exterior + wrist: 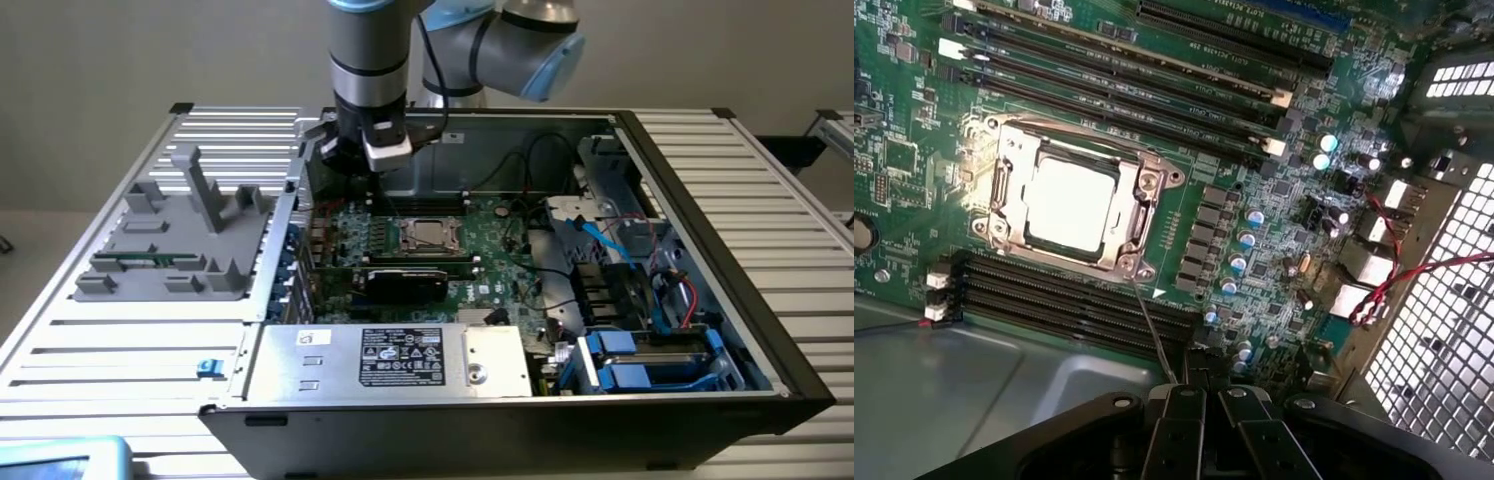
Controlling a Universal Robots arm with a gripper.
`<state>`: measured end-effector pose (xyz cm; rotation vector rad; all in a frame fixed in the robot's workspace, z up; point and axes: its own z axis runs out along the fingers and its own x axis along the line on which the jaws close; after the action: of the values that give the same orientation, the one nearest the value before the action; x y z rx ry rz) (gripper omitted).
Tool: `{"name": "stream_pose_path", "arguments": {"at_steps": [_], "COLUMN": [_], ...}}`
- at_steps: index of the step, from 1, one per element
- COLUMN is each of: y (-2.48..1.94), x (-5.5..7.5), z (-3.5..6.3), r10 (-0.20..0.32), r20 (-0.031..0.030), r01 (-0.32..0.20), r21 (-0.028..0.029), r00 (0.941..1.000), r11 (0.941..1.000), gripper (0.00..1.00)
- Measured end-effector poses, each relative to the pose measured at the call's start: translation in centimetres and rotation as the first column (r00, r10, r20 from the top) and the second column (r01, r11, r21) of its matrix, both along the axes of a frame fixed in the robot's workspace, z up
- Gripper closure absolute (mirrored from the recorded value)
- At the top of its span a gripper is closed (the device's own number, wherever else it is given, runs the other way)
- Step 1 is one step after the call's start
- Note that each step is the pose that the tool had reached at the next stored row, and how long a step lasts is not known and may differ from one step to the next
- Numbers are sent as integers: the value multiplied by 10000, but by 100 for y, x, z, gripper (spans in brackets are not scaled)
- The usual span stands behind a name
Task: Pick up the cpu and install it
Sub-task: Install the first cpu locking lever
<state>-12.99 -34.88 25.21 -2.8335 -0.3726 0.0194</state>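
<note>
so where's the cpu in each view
Exterior view: the cpu sits in the socket frame in the middle of the motherboard, just above the black card in the picture.
Wrist view: the cpu is the bright silver square inside the socket frame, between two banks of memory slots.
Shared landmark: the socket frame around it.

I log, exterior view: case (pixel 697 190) mid-frame; cpu (pixel 427 236) in socket (pixel 403 233), centre of board (pixel 505 278); card (pixel 407 283) just below; power supply (pixel 387 357) lower centre; fixture (pixel 174 245) left, on table (pixel 120 345).
</note>
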Motion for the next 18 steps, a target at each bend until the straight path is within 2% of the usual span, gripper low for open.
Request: {"name": "stream_pose_path", "arguments": {"at_steps": [1,2,5,8,11,14,15,18], "y": [0,1,0,0,0,0,0,0], "x": [0,3,24,38,48,64,67,72], "z": [-9,-14,-17,-17,-17,-17,-17,-17], "r10": [-10,-27,-90,-138,-179,-204,-211,-252], "r20": [1,2,26,138,337,575,680,1064], "r01": [10,27,90,136,174,195,201,234], "r21": [54,84,121,135,146,155,156,184], "r00": [10000,10000,10000,9998,9993,9981,9975,9940], "r11": [10000,10000,9999,9998,9997,9997,9997,9996], "gripper": [89,89,89,89,89,89,89,89]}}
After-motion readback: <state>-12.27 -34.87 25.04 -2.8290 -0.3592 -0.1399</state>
